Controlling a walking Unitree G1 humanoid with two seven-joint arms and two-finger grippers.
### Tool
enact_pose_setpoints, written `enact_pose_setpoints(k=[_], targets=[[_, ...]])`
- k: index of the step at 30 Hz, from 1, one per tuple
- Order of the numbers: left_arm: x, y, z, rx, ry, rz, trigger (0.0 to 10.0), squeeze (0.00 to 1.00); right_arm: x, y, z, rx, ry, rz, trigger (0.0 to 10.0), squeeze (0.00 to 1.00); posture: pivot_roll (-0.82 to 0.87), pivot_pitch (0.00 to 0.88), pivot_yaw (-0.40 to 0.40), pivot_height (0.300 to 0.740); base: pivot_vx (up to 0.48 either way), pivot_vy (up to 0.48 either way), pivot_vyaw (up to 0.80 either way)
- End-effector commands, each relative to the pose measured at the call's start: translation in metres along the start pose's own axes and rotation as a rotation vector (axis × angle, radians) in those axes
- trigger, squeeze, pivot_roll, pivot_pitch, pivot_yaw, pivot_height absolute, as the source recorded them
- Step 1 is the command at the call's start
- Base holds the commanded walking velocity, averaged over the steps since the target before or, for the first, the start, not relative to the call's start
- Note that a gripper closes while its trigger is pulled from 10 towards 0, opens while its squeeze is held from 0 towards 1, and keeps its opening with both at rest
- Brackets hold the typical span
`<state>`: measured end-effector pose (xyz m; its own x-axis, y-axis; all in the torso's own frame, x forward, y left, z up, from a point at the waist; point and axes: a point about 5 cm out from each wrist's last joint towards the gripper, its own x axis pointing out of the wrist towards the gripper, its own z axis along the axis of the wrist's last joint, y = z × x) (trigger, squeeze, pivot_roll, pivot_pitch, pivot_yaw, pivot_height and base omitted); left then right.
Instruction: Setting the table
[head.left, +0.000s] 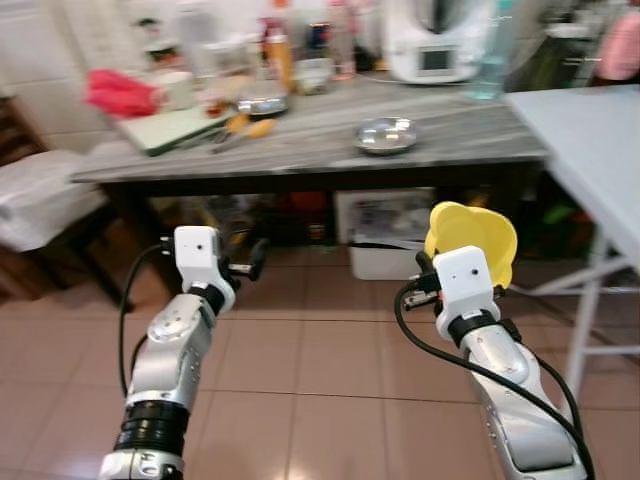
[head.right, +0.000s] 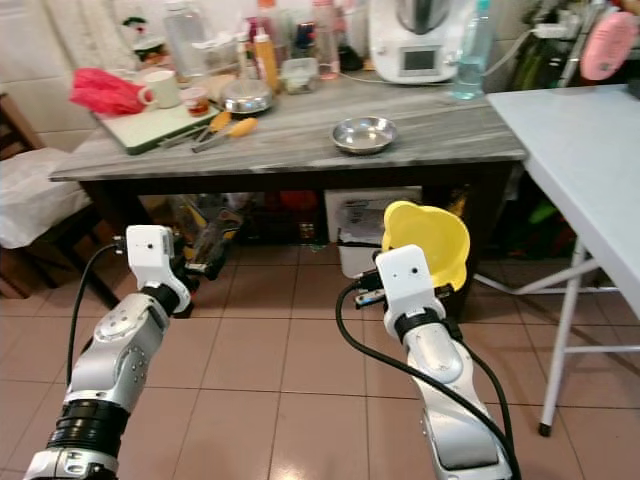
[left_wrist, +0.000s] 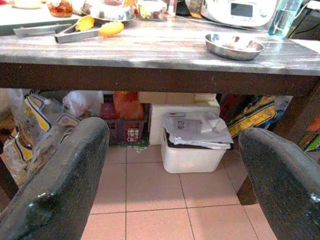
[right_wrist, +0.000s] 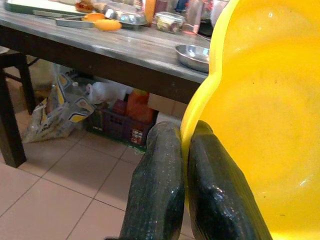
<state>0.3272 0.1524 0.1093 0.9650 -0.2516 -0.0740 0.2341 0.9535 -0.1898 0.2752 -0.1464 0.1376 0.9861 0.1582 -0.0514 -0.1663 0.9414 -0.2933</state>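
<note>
Right wrist view: right gripper pinches the yellow bowl's rim; white table lies rightward; left gripper spread, empty.

Right hand pinches rim of yellow bowl, one finger outside, other inside. Grey counter toward 11 o'clock carries steel dish at 12, orange-handled tongs at 10. Bags and crate under the counter, tiled floor.
</note>
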Motion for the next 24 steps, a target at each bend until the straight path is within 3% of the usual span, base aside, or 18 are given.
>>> enact_pose_setpoints(k=[1, 9, 24], targets=[[0.001, -0.004, 0.003, 0.009, -0.014, -0.023, 10.0, 0.0, -0.001, -0.004, 0.004, -0.004, -0.021, -0.02, 10.0, 0.0, -0.11, 0.0, 0.11, 0.74, 0.0, 0.0, 0.0], [0.0, -0.015, 0.002, -0.018, -0.033, -0.067, 10.0, 0.0, 0.002, -0.004, 0.008, -0.026, -0.04, -0.011, 10.0, 0.0, -0.11, 0.0, 0.106, 0.74, 0.101, 0.0, 0.0], [0.001, -0.021, -0.001, -0.013, -0.026, -0.106, 10.0, 0.0, 0.004, -0.005, 0.007, -0.023, -0.034, -0.015, 10.0, 0.0, -0.12, 0.0, 0.105, 0.74, 0.408, 0.0, 0.0]])
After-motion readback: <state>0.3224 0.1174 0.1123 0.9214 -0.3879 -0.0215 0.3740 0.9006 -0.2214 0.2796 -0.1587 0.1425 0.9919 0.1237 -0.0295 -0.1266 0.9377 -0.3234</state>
